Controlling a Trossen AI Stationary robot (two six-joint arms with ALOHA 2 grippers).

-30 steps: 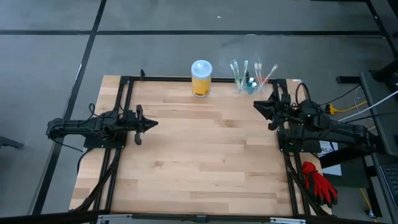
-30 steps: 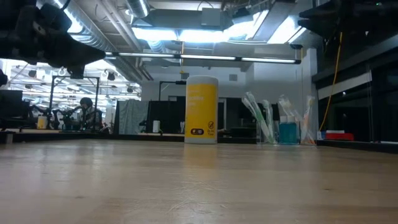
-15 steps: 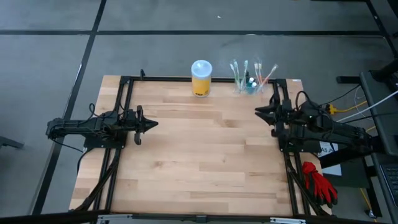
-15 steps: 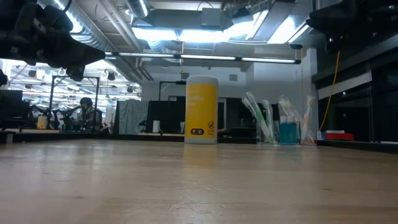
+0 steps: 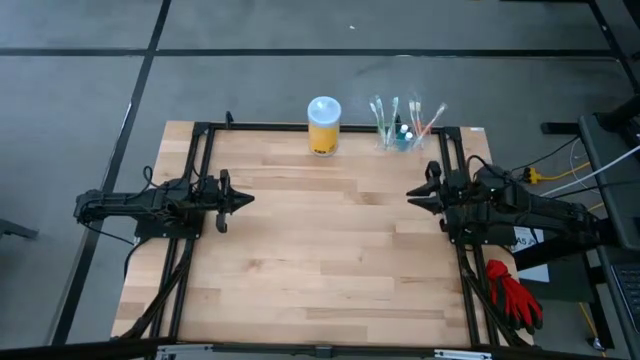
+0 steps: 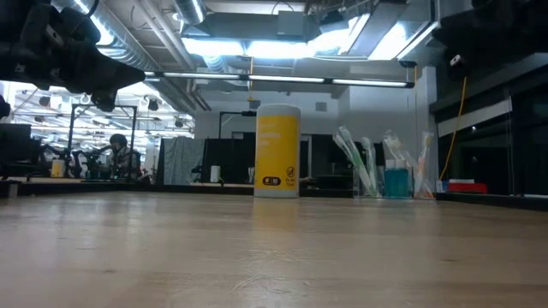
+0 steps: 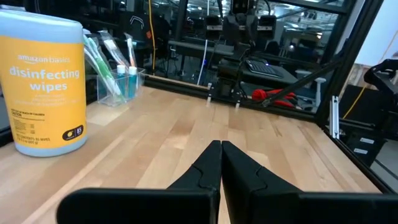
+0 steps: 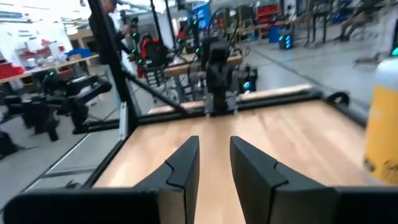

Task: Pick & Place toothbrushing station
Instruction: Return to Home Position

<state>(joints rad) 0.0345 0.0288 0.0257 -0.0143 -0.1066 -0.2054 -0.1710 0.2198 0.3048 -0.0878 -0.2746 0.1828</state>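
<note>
Left gripper [image 5: 243, 198] and right gripper [image 5: 411, 193] face each other across the table [image 5: 320, 250].
My left arm lies stretched along its side, gripper pressed together; my right gripper stands slightly apart, holding nothing. The toothbrushing station [image 5: 401, 137] sits at the far edge, beside the yellow canister [image 5: 324, 126].

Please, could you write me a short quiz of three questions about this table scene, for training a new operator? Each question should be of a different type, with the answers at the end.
1. True or false: the toothbrushes stand inside the toothbrushing station.
2. In the high view, what stands just left of the station? A) the yellow canister B) a blue mug C) a metal bowl
3. Which has its fingers shut together, the left gripper or the right gripper?
Key: 1 true; 2 A; 3 the left gripper.
</note>
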